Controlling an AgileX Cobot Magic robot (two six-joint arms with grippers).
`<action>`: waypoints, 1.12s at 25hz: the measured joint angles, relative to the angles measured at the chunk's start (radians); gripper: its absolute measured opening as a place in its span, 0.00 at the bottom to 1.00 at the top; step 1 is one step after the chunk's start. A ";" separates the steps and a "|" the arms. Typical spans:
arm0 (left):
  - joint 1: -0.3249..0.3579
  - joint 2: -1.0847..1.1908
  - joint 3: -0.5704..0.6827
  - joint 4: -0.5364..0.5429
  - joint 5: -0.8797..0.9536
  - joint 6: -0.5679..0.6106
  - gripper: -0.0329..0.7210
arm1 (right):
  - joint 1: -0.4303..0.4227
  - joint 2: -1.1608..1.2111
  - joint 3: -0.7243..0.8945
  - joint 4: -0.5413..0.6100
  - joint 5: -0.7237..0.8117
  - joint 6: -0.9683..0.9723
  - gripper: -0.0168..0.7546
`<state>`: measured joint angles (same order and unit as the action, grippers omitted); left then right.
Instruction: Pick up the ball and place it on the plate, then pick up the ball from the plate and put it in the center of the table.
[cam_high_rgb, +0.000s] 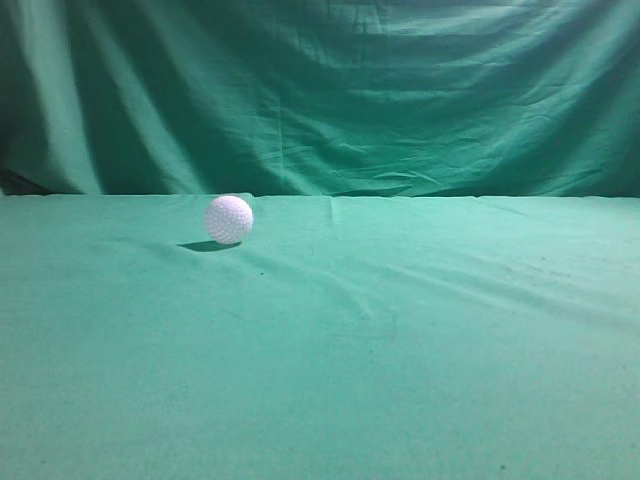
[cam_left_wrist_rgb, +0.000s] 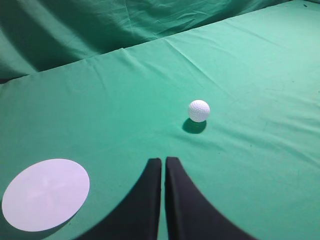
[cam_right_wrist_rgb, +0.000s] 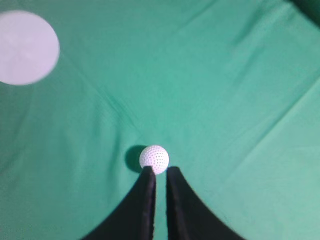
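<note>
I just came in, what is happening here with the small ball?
Nothing is holding the small white dimpled golf ball. It rests alone on the green cloth-covered table. The flat round white plate lies bare, away from the ball. The black left gripper is shut and well short of the ball. The black right gripper is also shut, its tips appearing right beside the ball.

The ball (cam_high_rgb: 229, 219) looks dimpled, matt white; beneath it the table (cam_high_rgb: 400, 380) wears matt, slightly wrinkled green cloth.
</note>
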<state>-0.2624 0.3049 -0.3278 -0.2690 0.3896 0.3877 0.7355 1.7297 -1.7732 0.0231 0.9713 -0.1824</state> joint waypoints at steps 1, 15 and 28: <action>0.000 0.000 0.000 0.000 0.000 0.000 0.04 | 0.000 -0.047 0.000 0.000 0.025 0.002 0.02; 0.000 -0.003 -0.021 -0.063 0.021 0.000 0.04 | 0.000 -0.547 0.244 0.058 0.245 0.006 0.02; 0.000 -0.016 -0.023 -0.079 0.075 0.000 0.04 | 0.000 -1.152 0.970 0.193 -0.152 0.012 0.02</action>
<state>-0.2624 0.2891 -0.3509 -0.3481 0.4648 0.3877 0.7355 0.5780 -0.8031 0.2161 0.8192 -0.1709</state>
